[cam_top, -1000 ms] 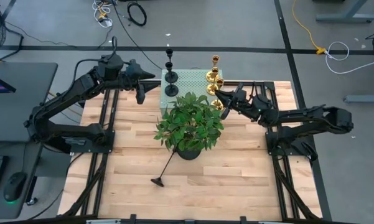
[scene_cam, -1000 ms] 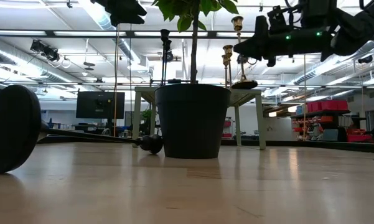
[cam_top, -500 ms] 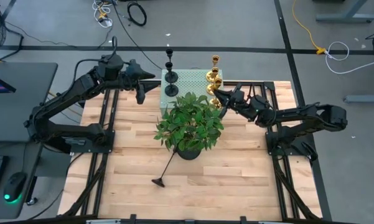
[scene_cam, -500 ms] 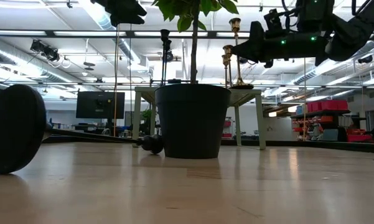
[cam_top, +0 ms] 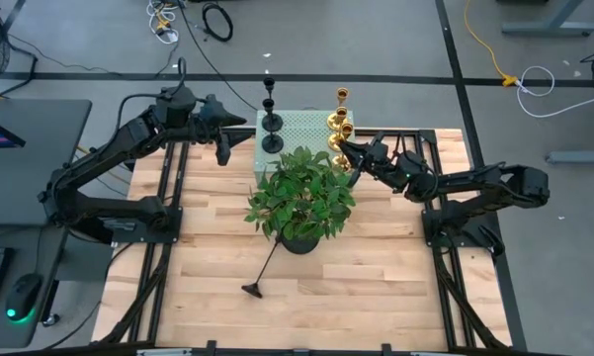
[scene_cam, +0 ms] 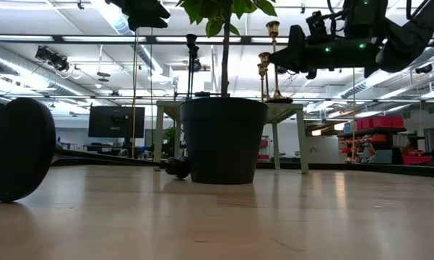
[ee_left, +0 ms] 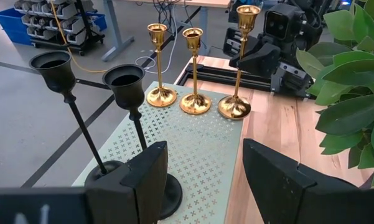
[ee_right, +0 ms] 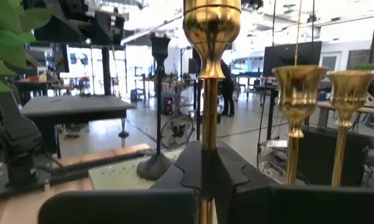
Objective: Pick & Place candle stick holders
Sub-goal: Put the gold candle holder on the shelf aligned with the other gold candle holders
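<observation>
A tall gold candlestick (ee_left: 239,62) stands upright at the near right corner of the pale green perforated box (ee_left: 193,149). My right gripper (ee_right: 206,171) is shut on its stem. Two shorter gold candlesticks (ee_left: 158,62) (ee_left: 194,68) and two black ones (ee_left: 68,93) (ee_left: 132,99) stand on their bases on the box. Another black candlestick (cam_top: 262,267) lies on its side on the table near the plant pot. My left gripper (ee_left: 205,180) hangs open and empty just off the box's left side (cam_top: 222,148). My right gripper pinches the tall gold candlestick's thin stem (ee_right: 206,143) between its two fingers, about halfway up. The fingers come level from the table's right side and lie across the stem. The candlestick stays upright, and its round base (ee_left: 234,109) looks set on the box's top.
A leafy potted plant (cam_top: 301,203) stands mid-table just in front of the box, and its leaves reach close to my right gripper. Bare wooden table (cam_top: 376,287) lies toward the near edge. Dark frame rails (cam_top: 168,198) run along both sides.
My right gripper has gone a little toward the far left, over the box's corner, carrying the tall gold candlestick upright with it. It has stayed shut.
</observation>
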Robot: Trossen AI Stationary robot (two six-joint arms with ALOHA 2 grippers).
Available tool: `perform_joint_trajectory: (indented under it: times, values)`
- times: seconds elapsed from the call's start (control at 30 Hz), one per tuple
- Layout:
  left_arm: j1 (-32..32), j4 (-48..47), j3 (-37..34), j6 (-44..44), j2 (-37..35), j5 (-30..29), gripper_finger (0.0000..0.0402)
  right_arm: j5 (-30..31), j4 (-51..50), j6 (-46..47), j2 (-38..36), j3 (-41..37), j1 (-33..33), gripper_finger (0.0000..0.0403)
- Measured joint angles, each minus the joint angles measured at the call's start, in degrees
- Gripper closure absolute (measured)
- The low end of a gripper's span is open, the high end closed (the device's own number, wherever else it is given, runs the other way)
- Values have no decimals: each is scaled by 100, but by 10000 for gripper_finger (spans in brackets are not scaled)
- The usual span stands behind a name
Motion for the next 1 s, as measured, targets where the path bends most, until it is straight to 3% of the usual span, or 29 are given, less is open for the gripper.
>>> perform_joint_trajectory:
  times: [0.47, 1.0]
  values:
    - [0, 0, 0, 0, 0, 111, 193, -15, 321, -45, 316, 9, -101, 393]
    - [1, 1, 0, -2, 0, 110, 193, -17, 291, -137, 320, 9, -98, 317]
